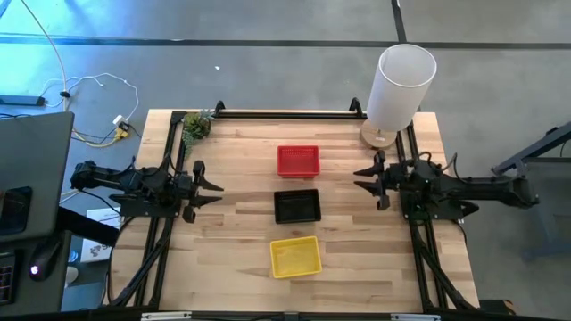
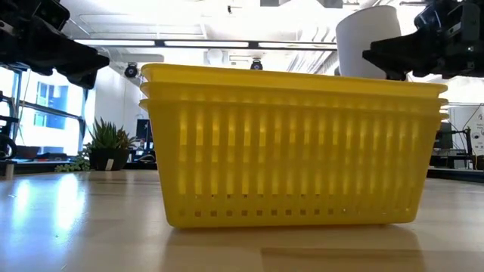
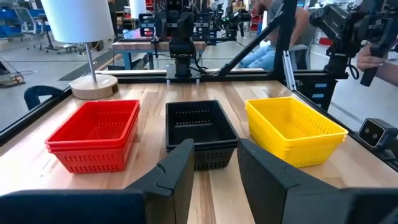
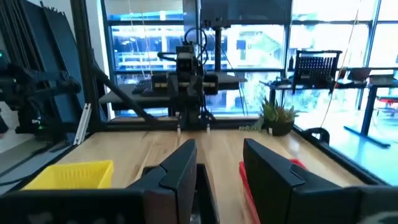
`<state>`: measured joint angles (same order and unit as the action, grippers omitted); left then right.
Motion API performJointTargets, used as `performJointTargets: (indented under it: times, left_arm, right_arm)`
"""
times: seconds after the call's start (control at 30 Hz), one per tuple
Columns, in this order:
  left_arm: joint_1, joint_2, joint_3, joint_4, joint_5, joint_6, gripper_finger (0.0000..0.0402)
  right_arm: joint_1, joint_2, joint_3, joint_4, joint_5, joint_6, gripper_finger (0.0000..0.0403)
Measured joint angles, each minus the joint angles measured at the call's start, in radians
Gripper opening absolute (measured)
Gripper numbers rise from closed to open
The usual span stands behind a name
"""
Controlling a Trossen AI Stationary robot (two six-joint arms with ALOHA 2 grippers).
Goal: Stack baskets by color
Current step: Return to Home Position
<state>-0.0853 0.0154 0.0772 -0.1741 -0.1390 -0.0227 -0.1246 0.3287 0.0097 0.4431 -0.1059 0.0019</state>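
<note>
Three stacks of mesh baskets stand on their bottoms in a line down the table's middle: red [image 1: 298,160] farthest, black [image 1: 296,206] in the middle, yellow [image 1: 295,257] nearest. The left wrist view shows the red stack [image 3: 93,135], the black stack [image 3: 200,132] and the yellow stack [image 3: 293,129] side by side. My left gripper [image 1: 217,188] hovers open at the table's left side, pointing at the black stack. My right gripper [image 1: 359,178] hovers open at the right side, pointing across the table. Neither touches a basket.
A tall white cylinder lamp [image 1: 400,89] stands at the far right corner on a round wooden base. A small potted plant [image 1: 195,125] sits at the far left corner. Black frame rails run along the table's left, right and far edges.
</note>
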Motion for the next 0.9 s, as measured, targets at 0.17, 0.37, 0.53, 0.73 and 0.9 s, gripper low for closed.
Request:
performJointTargets:
  times: [0.17, 0.37, 0.53, 0.73, 0.9]
  left_arm:
    - [0.0, 0.0, 0.0, 0.0, 0.0, 0.0, 0.0113]
    - [0.0, 0.0, 0.0, 0.0, -0.002, 0.0, 0.0113]
    - [0.0, 0.0, 0.0, 0.0, -0.003, 0.0, 0.0113]
    - [0.0, 0.0, 0.0, 0.001, -0.003, 0.0, 0.0113]
    - [0.0, 0.0, 0.0, 0.001, -0.003, 0.0, 0.0113]
  right_arm:
    - [0.0, -0.074, 0.0, -0.105, 0.012, 0.024, 0.0122]
    - [0.0, -0.158, 0.0, -0.223, 0.162, 0.024, 0.0122]
    - [0.0, -0.213, -0.001, -0.313, 0.16, 0.043, 0.0122]
    - [0.0, -0.223, -0.001, -0.419, 0.158, 0.104, 0.0122]
    - [0.0, -0.224, -0.001, -0.417, 0.185, 0.096, 0.0122]
